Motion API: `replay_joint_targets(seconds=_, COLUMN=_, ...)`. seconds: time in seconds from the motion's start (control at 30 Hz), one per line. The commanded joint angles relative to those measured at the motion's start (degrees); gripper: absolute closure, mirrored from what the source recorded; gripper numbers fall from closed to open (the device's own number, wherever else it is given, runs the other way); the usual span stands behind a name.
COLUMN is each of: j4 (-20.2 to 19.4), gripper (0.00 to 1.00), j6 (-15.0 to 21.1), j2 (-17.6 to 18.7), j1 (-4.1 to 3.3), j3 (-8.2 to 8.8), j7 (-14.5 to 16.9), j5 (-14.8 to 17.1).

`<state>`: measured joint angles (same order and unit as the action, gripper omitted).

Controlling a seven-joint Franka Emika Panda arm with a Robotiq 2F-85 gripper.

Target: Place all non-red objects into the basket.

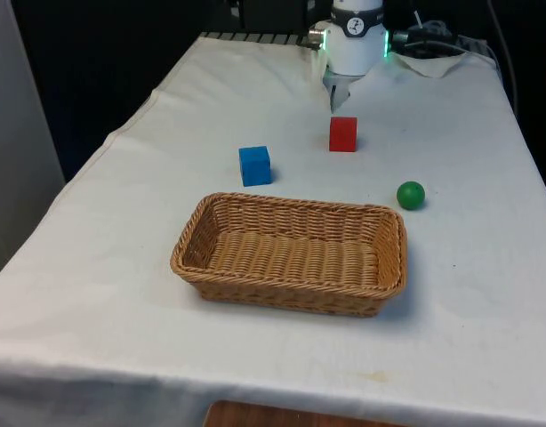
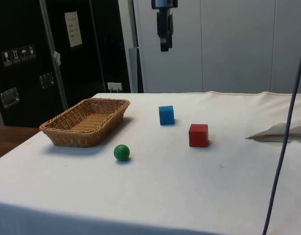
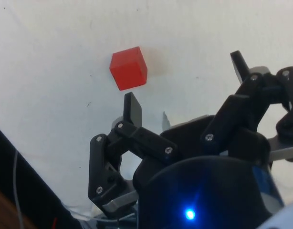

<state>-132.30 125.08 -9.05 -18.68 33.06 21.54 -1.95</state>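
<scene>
Two cubes, one ball, one basket

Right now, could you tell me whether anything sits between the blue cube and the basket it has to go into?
Nothing visible does. The blue cube stands just beyond the basket's far rim with bare cloth between; the red cube and green ball lie off to the front view's right.

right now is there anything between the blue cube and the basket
No. In the front view only bare white cloth lies between the blue cube and the basket; the side view shows the same gap.
</scene>
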Motion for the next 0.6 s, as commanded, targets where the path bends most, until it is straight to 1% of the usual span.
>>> replay_joint_targets(seconds=0.0, j4=-0.69, gripper=0.00, j6=1.43, j2=0.17, j1=0.00, j3=0.34, j7=0.57, j5=0.52)
replay_joint_targets(seconds=0.03, j4=-0.34, gripper=0.00, j6=0.46, j2=0.00, j1=0.00, j3=0.11, j7=0.06, j5=0.00)
replay_joint_targets(seconds=0.07, j4=-0.92, gripper=0.00, j6=1.89, j2=0.29, j1=-0.06, j3=0.40, j7=0.69, j5=0.57)
replay_joint_targets(seconds=0.13, j4=-1.55, gripper=0.00, j6=3.09, j2=0.57, j1=-0.17, j3=0.46, j7=0.92, j5=0.63)
replay_joint_targets(seconds=0.27, j4=-2.18, gripper=0.00, j6=4.87, j2=1.60, j1=-0.17, j3=0.52, j7=1.60, j5=1.15)
replay_joint_targets(seconds=0.37, j4=-2.41, gripper=0.00, j6=7.10, j2=3.15, j1=-0.23, j3=0.40, j7=2.58, j5=2.12)
replay_joint_targets(seconds=0.4, j4=-2.23, gripper=0.00, j6=5.90, j2=2.69, j1=-0.06, j3=0.40, j7=1.89, j5=1.20)
replay_joint_targets(seconds=0.47, j4=-2.52, gripper=0.00, j6=8.37, j2=4.18, j1=-0.34, j3=0.17, j7=3.27, j5=2.92)
replay_joint_targets(seconds=0.57, j4=-2.52, gripper=0.00, j6=10.03, j2=5.67, j1=-0.40, j3=-0.29, j7=4.24, j5=4.07)
